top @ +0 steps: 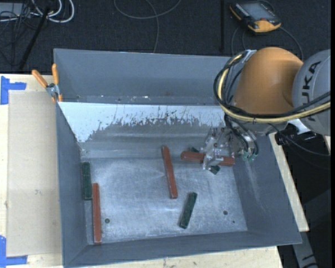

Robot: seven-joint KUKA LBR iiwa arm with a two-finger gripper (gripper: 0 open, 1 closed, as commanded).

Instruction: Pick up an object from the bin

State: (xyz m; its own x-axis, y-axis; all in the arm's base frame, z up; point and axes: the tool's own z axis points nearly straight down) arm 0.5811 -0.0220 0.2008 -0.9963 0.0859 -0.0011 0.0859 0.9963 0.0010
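Red-brown stick point(190, 156) is lying on the bin point(156, 77) floor toward its right back corner, with the gripper point(214, 163) sitting over its middle. Can't tell if the claw is clenched or released. Lift is looking not yet done. Longer brown stick point(169, 172) is lying apart, mid-floor.

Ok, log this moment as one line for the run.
gripper | over red-brown stick | right side of bin | stick lies crosswise
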